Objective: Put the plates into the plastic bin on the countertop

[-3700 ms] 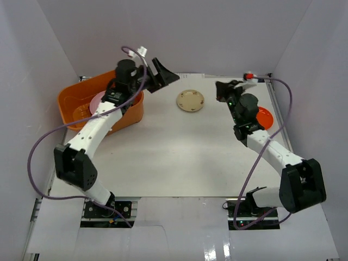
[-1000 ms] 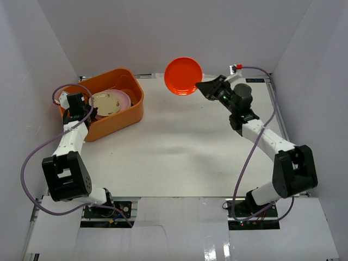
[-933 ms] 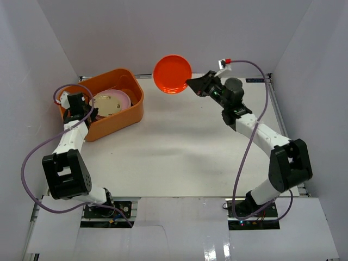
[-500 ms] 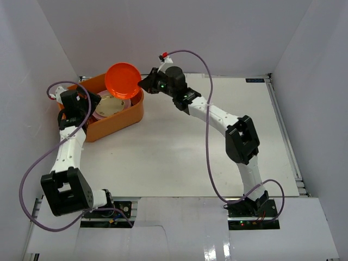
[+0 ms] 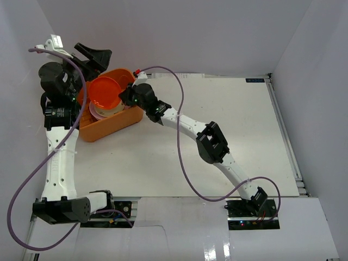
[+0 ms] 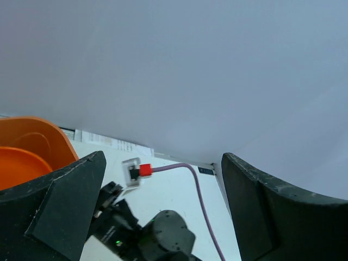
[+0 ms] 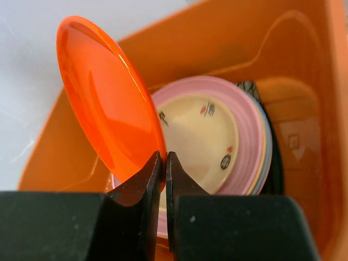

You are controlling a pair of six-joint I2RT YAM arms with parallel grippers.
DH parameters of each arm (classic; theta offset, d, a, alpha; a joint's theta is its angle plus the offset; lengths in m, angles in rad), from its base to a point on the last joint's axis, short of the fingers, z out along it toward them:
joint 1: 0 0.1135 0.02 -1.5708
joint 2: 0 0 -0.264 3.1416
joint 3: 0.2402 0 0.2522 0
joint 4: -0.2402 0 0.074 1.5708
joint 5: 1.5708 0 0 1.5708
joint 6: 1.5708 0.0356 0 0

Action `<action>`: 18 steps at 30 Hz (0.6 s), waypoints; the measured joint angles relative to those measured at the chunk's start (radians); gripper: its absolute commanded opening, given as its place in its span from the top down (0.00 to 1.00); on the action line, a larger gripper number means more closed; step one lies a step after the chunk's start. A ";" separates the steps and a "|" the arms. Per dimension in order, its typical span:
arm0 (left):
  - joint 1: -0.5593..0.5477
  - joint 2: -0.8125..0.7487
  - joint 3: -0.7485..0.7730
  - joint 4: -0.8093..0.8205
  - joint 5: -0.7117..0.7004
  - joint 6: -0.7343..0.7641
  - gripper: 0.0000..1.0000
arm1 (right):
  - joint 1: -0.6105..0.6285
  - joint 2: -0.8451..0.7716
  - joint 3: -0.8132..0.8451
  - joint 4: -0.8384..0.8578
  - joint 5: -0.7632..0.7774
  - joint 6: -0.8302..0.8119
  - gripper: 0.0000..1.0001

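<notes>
Plates stacked under the cream plate (image 7: 198, 128) lie in the plastic bin (image 5: 111, 125). Right gripper (image 7: 164, 160) is clamped on the orange-red plate (image 7: 109, 103), tilted over that stack; releasing it is probably the last step. Left gripper (image 6: 163, 185) jaws stand apart, empty.

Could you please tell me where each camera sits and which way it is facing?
Top external: above, behind the bases, looking down on the countertop; left arm and right arm show, meeting at the plastic bin.
Left wrist: held high, facing the far wall; the open left gripper frames it.
Right wrist: over the bin, looking in; the shut right gripper pinches the orange-red plate.
Shared: all show bin and plate.
</notes>
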 measured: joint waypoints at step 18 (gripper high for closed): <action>-0.032 0.013 -0.087 -0.056 0.040 0.010 0.02 | 0.062 -0.031 -0.118 0.134 0.109 -0.075 0.30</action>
